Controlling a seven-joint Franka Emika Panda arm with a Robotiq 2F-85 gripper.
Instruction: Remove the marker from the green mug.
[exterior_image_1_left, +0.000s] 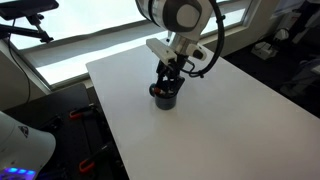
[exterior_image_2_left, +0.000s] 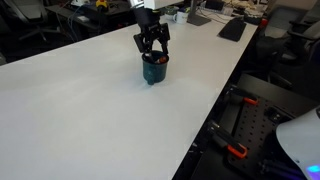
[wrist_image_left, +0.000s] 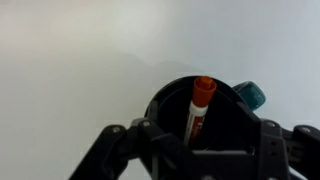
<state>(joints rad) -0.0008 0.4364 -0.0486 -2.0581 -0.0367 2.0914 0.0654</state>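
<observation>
The green mug (exterior_image_1_left: 165, 98) stands on the white table, and it also shows in the other exterior view (exterior_image_2_left: 153, 72). In the wrist view the mug (wrist_image_left: 230, 115) looks almost black, with a teal handle at its upper right. The marker (wrist_image_left: 200, 105) stands inside it, with a white body and a red-orange cap leaning on the far rim. My gripper (exterior_image_1_left: 168, 82) sits right over the mug, fingers lowered to its mouth (exterior_image_2_left: 152, 52). In the wrist view the fingers (wrist_image_left: 205, 145) are spread either side of the marker without touching it. The gripper is open.
The white table (exterior_image_1_left: 230, 120) stretches wide around the mug, with edges towards a window side and a dark floor. A keyboard (exterior_image_2_left: 233, 28) and desk clutter lie at the far end. My own base (exterior_image_2_left: 300, 140) stands beside the table.
</observation>
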